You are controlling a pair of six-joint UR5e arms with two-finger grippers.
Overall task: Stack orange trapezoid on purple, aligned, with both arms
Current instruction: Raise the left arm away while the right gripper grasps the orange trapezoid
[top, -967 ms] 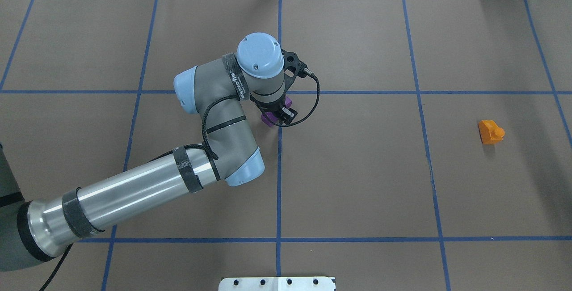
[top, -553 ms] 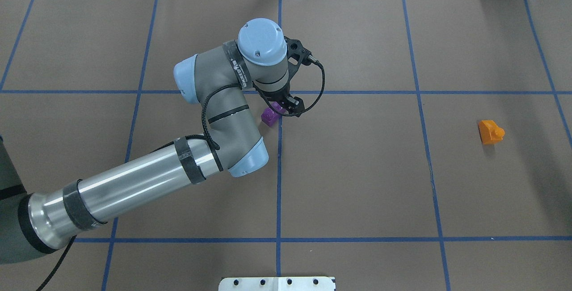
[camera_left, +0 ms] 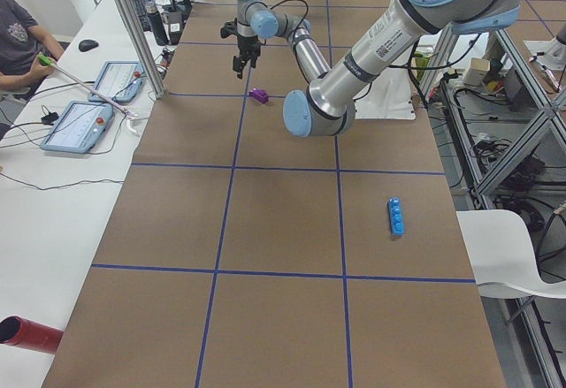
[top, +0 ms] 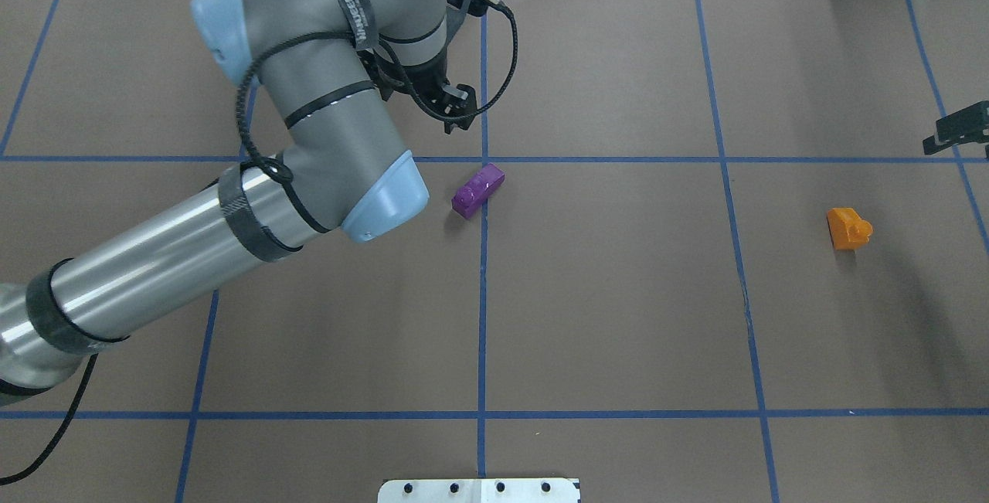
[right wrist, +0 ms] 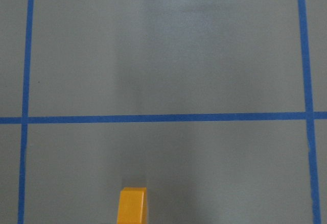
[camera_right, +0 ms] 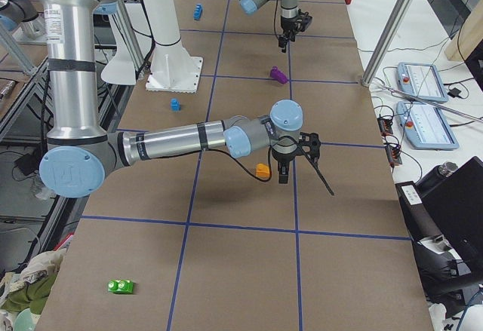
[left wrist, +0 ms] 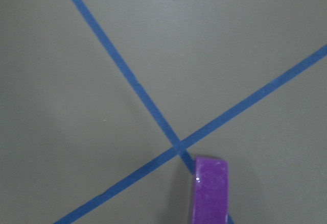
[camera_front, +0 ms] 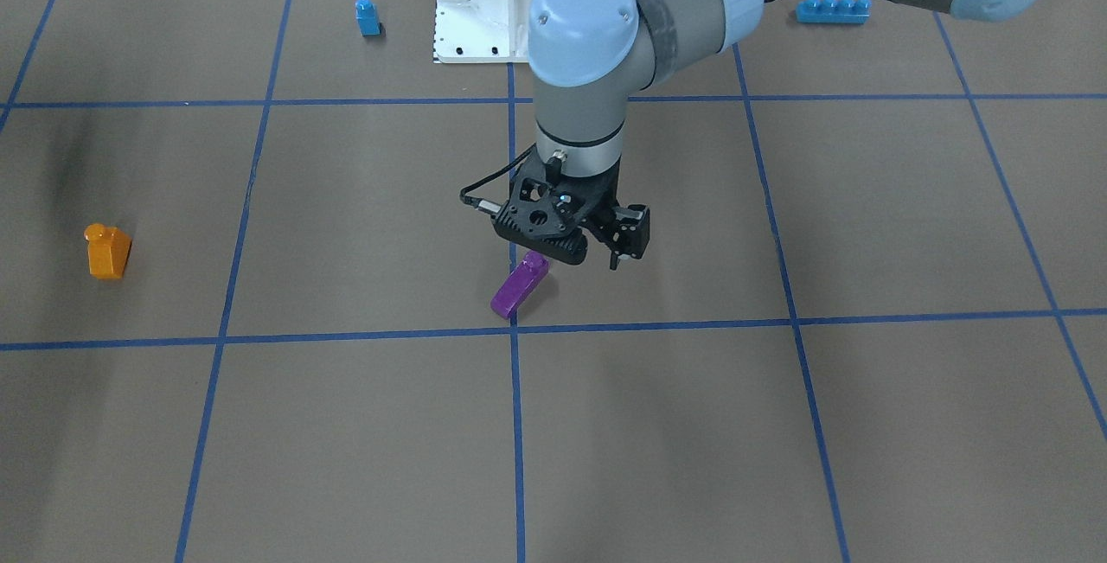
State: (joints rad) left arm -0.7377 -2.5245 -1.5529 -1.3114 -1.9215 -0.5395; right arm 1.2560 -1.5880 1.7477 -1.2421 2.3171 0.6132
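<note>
The purple block (top: 477, 190) lies flat on the brown table by the centre tape cross, also in the front view (camera_front: 519, 286) and the left wrist view (left wrist: 210, 191). My left gripper (camera_front: 603, 256) hangs above and just beyond it, open and empty; in the overhead view it (top: 457, 113) is raised on the far side of the block. The orange trapezoid (top: 848, 228) stands alone at the right, also in the front view (camera_front: 107, 250) and the right wrist view (right wrist: 133, 205). My right gripper (top: 958, 132) shows at the overhead view's right edge, beyond the orange, and plainly in the right view; it is open.
A small blue one-stud block (camera_front: 367, 16) and a blue four-stud brick (camera_front: 832, 9) lie near the robot's white base plate (camera_front: 471, 9). A green block (camera_right: 121, 286) lies at the near right end. Tablets (camera_left: 75, 127) sit on the operators' side.
My left gripper has let go of the purple block and risen away toward the far side; the block stays on the table. My right gripper has come into the overhead view's right edge.
</note>
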